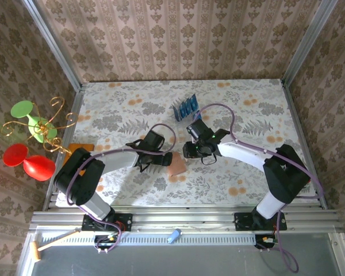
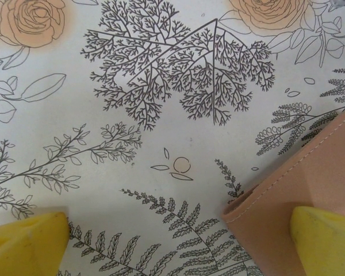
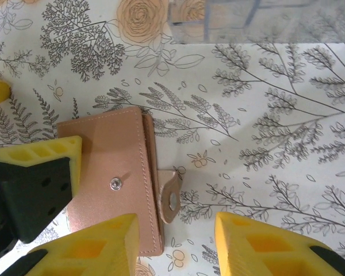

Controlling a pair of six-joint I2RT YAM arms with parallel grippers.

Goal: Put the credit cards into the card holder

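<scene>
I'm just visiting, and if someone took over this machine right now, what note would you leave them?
Left fingers: wide open, one over the wallet's corner, gripping nothing.
Right fingers: open above the wallet's snap tab, holding nothing.
Wallet: folded shut on the table, tab unsnapped.
Blue cards: standing together farther back.
Done: tab loose only. Left: open the wallet, fetch cards, slide them in.

the top camera looks down from high behind the near edge of the table (image 1: 247, 109), far off, with the wallet (image 1: 177, 167) near mid-frame. both wrist cameras face down, close above that wallet (image 2: 310, 184) (image 3: 112, 149), each catching part of it.
</scene>
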